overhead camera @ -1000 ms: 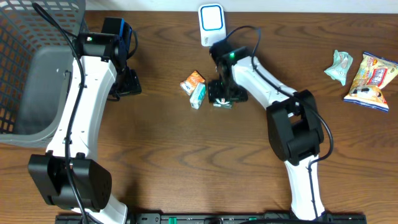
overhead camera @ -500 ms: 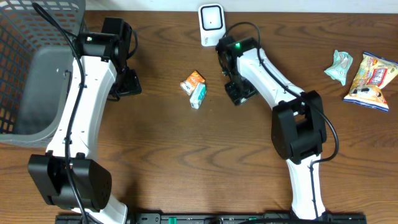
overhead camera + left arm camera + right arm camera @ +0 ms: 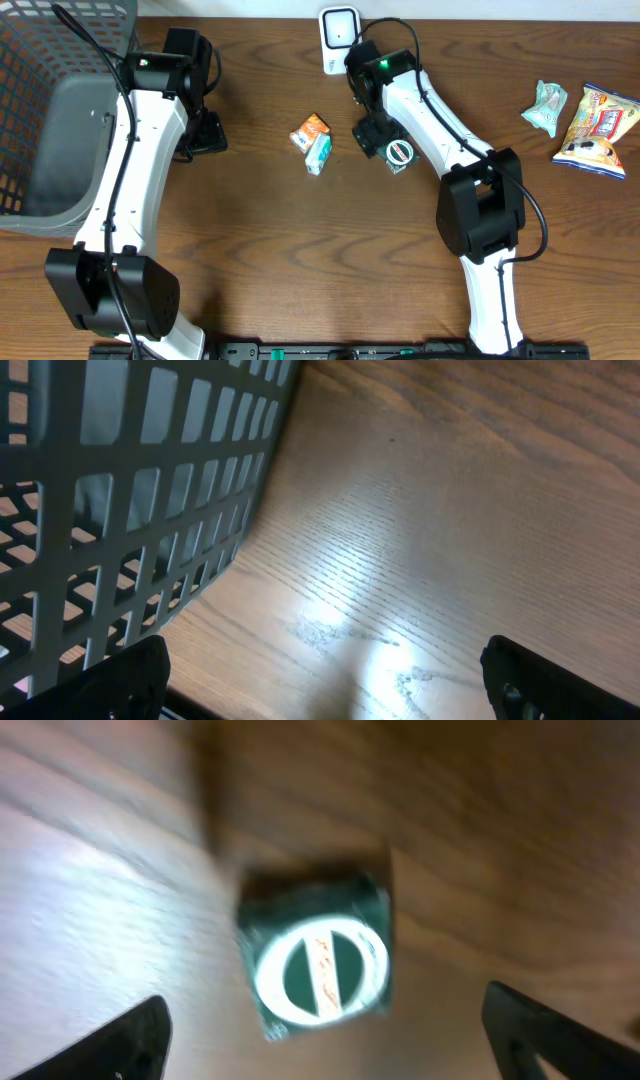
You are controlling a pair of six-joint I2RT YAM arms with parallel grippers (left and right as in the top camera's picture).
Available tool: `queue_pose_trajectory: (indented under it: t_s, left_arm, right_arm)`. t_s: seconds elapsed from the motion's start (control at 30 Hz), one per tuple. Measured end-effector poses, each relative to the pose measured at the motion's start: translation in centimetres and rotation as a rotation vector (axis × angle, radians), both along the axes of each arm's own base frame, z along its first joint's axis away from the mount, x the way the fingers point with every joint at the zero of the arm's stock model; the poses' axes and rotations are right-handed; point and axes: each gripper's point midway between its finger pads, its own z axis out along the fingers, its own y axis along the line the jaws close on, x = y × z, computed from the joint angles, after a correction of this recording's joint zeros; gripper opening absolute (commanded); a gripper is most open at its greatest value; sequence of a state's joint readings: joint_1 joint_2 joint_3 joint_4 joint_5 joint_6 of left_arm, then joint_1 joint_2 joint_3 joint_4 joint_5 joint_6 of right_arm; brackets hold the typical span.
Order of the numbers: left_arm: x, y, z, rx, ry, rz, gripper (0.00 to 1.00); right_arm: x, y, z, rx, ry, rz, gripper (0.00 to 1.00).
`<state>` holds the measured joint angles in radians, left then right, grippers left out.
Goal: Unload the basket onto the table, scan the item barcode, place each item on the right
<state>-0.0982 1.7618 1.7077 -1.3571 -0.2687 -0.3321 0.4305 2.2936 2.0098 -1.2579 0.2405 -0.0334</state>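
Roughly mid-worktop (image 3: pixel 260 250), on dark wood with a strong grain, lies the green packet (image 3: pixel 400 153). It is squarish and flat, with a white ring crossed by a white bar on its face. It sits just beside the right pincer (image 3: pixel 372 135) and in front of the scanner (image 3: pixel 340 30).

The right wrist view is blurred. The green packet (image 3: pixel 315 965) shows thin orange marks inside the ring, unreadable. Right pincer (image 3: pixel 340 1050): black fingertips (image 3: pixel 130 1040) at the bottom corners, spread wide, clear of the packet and holding nothing.

The scanner is a white plastic rounded rectangle with a pale face, standing at the far edge; no legible marking.

Left pincer (image 3: pixel 330 690): tips set wide in the bottom corners, empty, over bare wood with glare. From above, the left pincer (image 3: pixel 205 135) is partly covered by its arm.

The basket (image 3: pixel 60 120) is grey plastic with lattice walls and is cut off at the left edge.

Near the centre an orange packet (image 3: pixel 314 127) touches a teal packet (image 3: pixel 320 152); their print is too small to read.

At far right a pale bag (image 3: pixel 547 107), crinkled, lies beside a yellow bag (image 3: pixel 595 128) with red and blue print, illegible, clipped by the edge.
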Motion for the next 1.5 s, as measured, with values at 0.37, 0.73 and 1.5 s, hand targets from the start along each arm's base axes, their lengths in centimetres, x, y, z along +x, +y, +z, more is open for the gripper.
queue_pose_trajectory:
  t_s: [0.37,0.73,1.5]
  left_arm:
    - [0.0,0.0,0.0,0.000,0.000,0.000,0.98]
    - [0.0,0.0,0.0,0.000,0.000,0.000,0.98]
    - [0.0,0.0,0.0,0.000,0.000,0.000,0.97]
  right_arm:
    - [-0.1,-1.1,-3.4,0.060,0.031,-0.020,0.87]
    - [-0.4,-2.1,-5.8,0.157,0.067,-0.012,0.71]
    - [2.0,0.0,0.3,0.237,0.006,-0.042,0.46]
